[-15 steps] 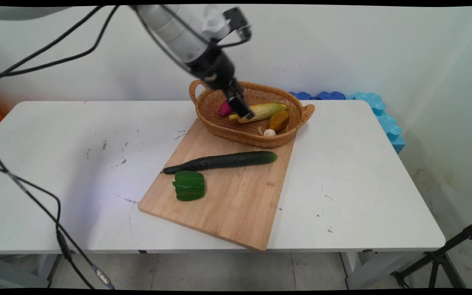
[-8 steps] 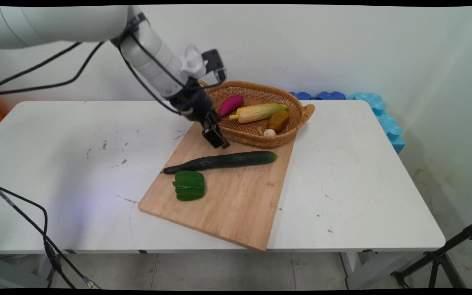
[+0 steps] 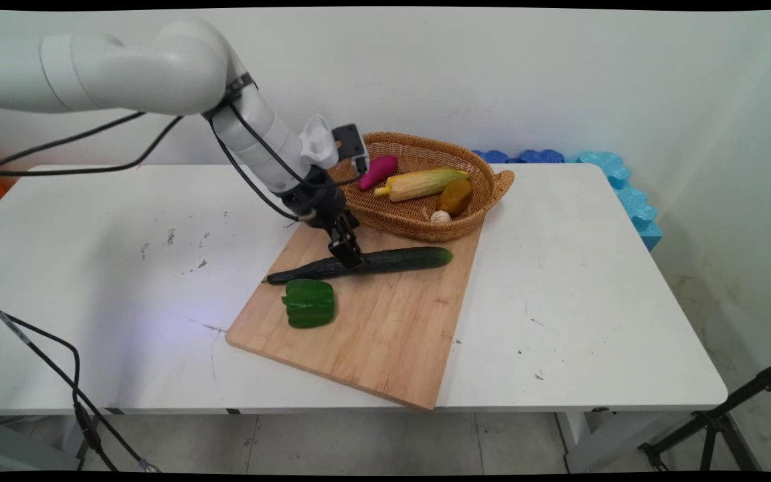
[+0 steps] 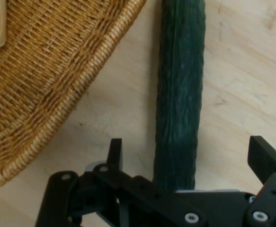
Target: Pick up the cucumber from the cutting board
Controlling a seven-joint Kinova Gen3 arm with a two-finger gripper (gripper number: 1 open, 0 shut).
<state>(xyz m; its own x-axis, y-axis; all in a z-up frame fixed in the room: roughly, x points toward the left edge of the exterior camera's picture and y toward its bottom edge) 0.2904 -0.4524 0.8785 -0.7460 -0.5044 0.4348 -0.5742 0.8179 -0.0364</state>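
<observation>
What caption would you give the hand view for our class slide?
Open gripper straddling a dark green cucumber on a wooden cutting board, beside a wicker basket.

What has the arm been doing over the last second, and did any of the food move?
The gripper swung out of the basket and down toward the near left; it now sits open, a finger on each side of the cucumber, not gripping it. The cucumber, green pepper, cutting board and the basket's contents stayed put.

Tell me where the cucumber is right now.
In the main view the cucumber lies across the wooden cutting board, between the wicker basket behind it and the green pepper in front; the open tool straddles its middle.
</observation>
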